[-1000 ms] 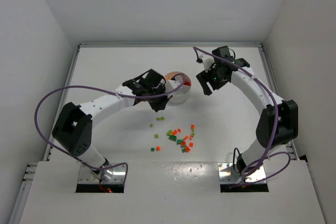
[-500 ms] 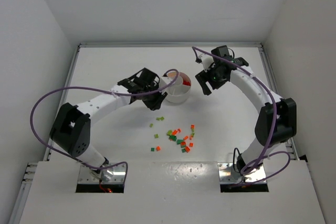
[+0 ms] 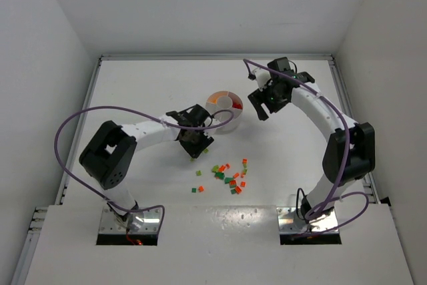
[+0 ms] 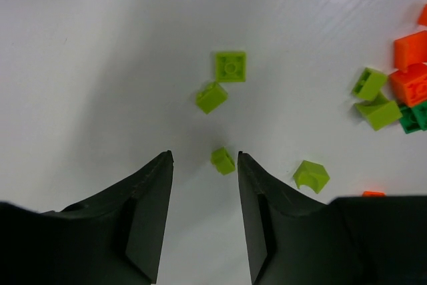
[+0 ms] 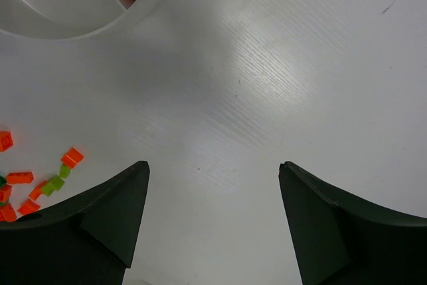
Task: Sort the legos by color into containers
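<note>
Legos point(image 3: 229, 177) are scattered loose on the white table point(image 3: 133, 91) in the lower middle of the top view, in orange, dark green and lime. Above them, near the frame's centre, the round white dish point(image 3: 227, 127) is set. Orange pieces are seen in its upper-left compartment point(image 3: 215, 100) and red bricks point(image 3: 237, 105) in its right one.

The left arm point(image 3: 150, 131) is folded, its elbow at the left and its forearm stretched toward the centre. The left gripper point(image 3: 195, 153) is pointed down at the table just below and left of the dish. In the left wrist view its jaws are parted and nothing is gripped. A small lime brick point(image 4: 223, 161) lies on the table between the fingers, nearer the right-hand one. Two more lime bricks point(image 4: 230, 66) lie just beyond, and orange bricks point(image 4: 410, 48) are seen at the right edge.

The right arm point(image 3: 327, 115) is raised from the lower right and reached up and leftward. The right gripper point(image 3: 261, 110) is held just right of the dish. In the right wrist view its jaws are spread wide over bare table, with the dish rim at the upper left.
</note>
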Tool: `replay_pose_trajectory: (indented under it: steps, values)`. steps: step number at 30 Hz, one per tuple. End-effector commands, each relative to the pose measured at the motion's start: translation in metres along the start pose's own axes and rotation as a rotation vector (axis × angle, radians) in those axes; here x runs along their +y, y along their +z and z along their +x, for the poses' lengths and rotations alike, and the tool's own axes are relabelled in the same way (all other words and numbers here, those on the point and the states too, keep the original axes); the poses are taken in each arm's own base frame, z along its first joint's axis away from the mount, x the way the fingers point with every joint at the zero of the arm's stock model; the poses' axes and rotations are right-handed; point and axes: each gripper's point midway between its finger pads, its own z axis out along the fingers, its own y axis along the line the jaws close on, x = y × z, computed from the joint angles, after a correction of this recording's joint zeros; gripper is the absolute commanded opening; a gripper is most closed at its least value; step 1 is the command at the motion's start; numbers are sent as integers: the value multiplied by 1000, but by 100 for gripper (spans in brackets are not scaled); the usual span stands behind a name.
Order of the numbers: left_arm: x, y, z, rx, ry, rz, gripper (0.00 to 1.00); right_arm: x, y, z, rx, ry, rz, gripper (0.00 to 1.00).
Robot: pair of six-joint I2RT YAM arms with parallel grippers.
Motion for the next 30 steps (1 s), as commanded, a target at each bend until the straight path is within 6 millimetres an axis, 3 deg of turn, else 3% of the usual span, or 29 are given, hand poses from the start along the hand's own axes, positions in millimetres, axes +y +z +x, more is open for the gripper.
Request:
replay_pose_trajectory:
  steps: [1, 23, 28, 30]
  values:
    - [5, 3, 14, 43, -30, -55, 49, -9, -11, -20, -54, -11, 27, 79]
    - [-15, 25, 34, 124, -33, 65, 39, -9, -5, -23, -42, -27, 27, 79]
    - [-19, 22, 20, 89, -22, 97, 36, -8, -3, -20, -33, -26, 24, 79]
    - [-25, 18, 12, 58, 3, 139, 41, -8, -3, -20, -33, -26, 24, 79]
